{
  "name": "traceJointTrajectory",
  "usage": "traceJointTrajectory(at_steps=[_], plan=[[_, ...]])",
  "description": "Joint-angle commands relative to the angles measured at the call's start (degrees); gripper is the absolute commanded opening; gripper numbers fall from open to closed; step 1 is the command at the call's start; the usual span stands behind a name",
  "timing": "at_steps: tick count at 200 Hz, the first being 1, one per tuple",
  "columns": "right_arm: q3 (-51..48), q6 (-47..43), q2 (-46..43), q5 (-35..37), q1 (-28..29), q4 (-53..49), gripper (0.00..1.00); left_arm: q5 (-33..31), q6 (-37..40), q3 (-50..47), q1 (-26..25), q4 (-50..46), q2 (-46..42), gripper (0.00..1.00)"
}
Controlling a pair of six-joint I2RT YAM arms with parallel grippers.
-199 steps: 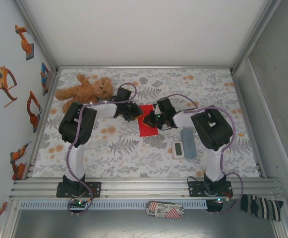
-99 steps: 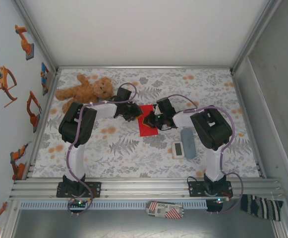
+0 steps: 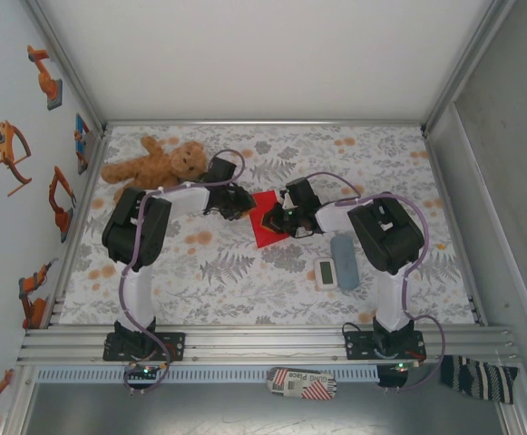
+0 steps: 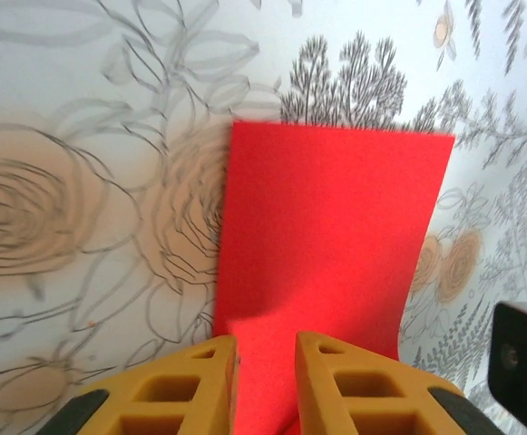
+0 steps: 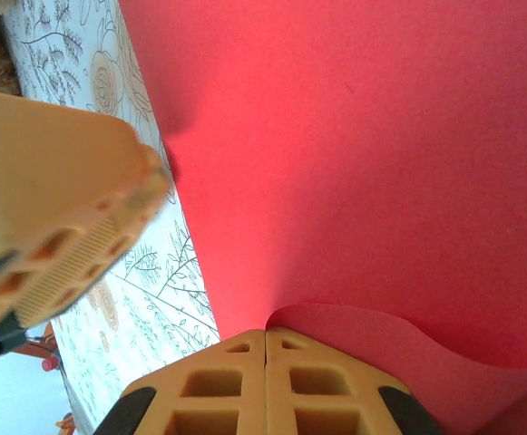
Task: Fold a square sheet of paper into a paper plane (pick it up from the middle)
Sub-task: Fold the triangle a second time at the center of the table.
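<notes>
The square sheet of paper (image 3: 265, 231) lies on the desk (image 3: 245, 281) to the right of the teddy bear (image 3: 159, 163) and has turned a little; the right end effector (image 5: 266, 340) stays closed on its curled edge; the left end effector (image 4: 265, 349) now stands slightly parted over it, so probably it is releasing the fold.

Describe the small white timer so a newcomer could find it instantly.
On the floral tablecloth, look right of the red paper sheet, toward the near edge. Beside the grey-blue oblong block lies the timer: smaller, white, with a grey screen.
</notes>
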Motion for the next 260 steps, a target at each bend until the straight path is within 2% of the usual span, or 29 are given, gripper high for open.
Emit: traceJointTrajectory(at_steps=[1, 38, 64, 86, 160, 190, 260], plan=[[1.11, -0.13, 1.38, 1.75, 0.4, -2.39, 0.0, -2.99, 0.92, -1.29, 1.12, -2.32, -4.82, 0.26], [1.56, -0.85, 1.33, 0.73, 0.39, -2.24, 0.02, -3.1, 1.26, -4.83, 2.31, -1.18, -7.54, 0.28], [1.8, -1.41, 1.41, 0.11, 0.4, -2.02, 0.01, 2.62, 2.19, -4.6, 1.88, 1.65, -6.1, 0.28], [1.96, -2.18, 1.35, -0.32, 0.4, -1.97, 0.01, 4.31, 2.17, -3.07, 0.7, 2.98, -3.96, 0.28], [0.83, -3.14, 0.11, -2.34, 0.4, 1.14, 0.0, 1.57, 2.82, 1.69, 0.07, -1.25, 2.76, 0.25], [0.39, -3.16, 0.02, -3.27, 0.4, 2.2, 0.0, 1.14, 2.73, 1.69, 0.02, -1.96, 3.61, 0.22], [0.5, -2.72, 0.81, -2.46, 0.4, 1.92, 0.0, 1.17, 2.73, 1.41, -0.16, -2.26, 4.22, 0.21]])
